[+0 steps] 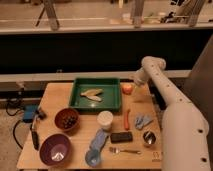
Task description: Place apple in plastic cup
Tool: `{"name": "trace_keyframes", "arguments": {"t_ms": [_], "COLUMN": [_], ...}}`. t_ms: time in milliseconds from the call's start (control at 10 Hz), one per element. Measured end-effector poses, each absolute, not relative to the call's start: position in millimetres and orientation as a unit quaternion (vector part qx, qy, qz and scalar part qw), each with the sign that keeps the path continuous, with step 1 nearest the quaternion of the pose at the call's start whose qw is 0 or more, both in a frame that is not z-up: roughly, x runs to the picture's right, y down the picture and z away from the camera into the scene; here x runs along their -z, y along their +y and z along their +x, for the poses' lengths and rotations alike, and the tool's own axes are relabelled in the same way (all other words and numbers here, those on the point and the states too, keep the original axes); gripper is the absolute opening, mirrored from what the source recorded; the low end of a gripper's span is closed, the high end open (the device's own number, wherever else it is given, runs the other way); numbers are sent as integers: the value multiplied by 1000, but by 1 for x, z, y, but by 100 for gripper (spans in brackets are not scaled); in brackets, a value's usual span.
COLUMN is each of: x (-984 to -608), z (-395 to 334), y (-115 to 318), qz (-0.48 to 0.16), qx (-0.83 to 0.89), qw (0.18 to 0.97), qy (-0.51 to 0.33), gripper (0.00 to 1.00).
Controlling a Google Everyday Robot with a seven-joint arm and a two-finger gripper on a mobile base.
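The gripper (pixel 133 84) hangs at the back right of the table, just over the right side of the apple (pixel 128 88). It is open, not clenched on the fruit. The apple is small, round and red-orange, and it sits by the table's far edge, just beside the right wall of the green tray (pixel 75 96).

The white arm (pixel 165 92) is smooth and tube-shaped. It bends at a rounded elbow above the gripper and runs down to a broad pale body at the right.

The tray is rectangular with raised walls and holds a pale, flat, curved piece (pixel 91 94). In front of the apple lies a long thin red-orange carrot-like thing (pixel 127 119), and to its right a crumpled grey-blue cloth (pixel 143 120).

The white cup (pixel 105 120), a plain upright cylinder, stands just in front of the tray, well apart from the apple. Nearer the front edge are a flat black rectangular block (pixel 121 136), a shiny metal cup (pixel 148 137) and a metal fork (pixel 124 150).

A soft blue thing (pixel 98 139) lies beside the block, with a round blue piece (pixel 93 158) at its near end.

On the left stand a brown bowl (pixel 66 120) of dark round bits and a glossy purple bowl (pixel 55 149). The table (pixel 52 100) is light wood.
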State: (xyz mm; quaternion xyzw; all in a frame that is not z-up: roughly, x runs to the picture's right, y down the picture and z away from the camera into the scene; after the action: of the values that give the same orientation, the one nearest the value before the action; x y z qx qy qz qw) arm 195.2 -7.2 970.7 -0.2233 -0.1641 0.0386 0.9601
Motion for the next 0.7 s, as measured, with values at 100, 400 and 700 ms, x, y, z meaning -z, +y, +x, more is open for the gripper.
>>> {"name": "trace_keyframes", "arguments": {"t_ms": [100, 400, 700], "x": [-972, -974, -980], "z": [195, 207, 211], "y": [-7, -3, 0], "qz": [-216, -182, -171], "qx": [-47, -81, -128], "qw": [959, 958, 951], "qy": [-175, -208, -224], "gripper": [77, 77, 77]}}
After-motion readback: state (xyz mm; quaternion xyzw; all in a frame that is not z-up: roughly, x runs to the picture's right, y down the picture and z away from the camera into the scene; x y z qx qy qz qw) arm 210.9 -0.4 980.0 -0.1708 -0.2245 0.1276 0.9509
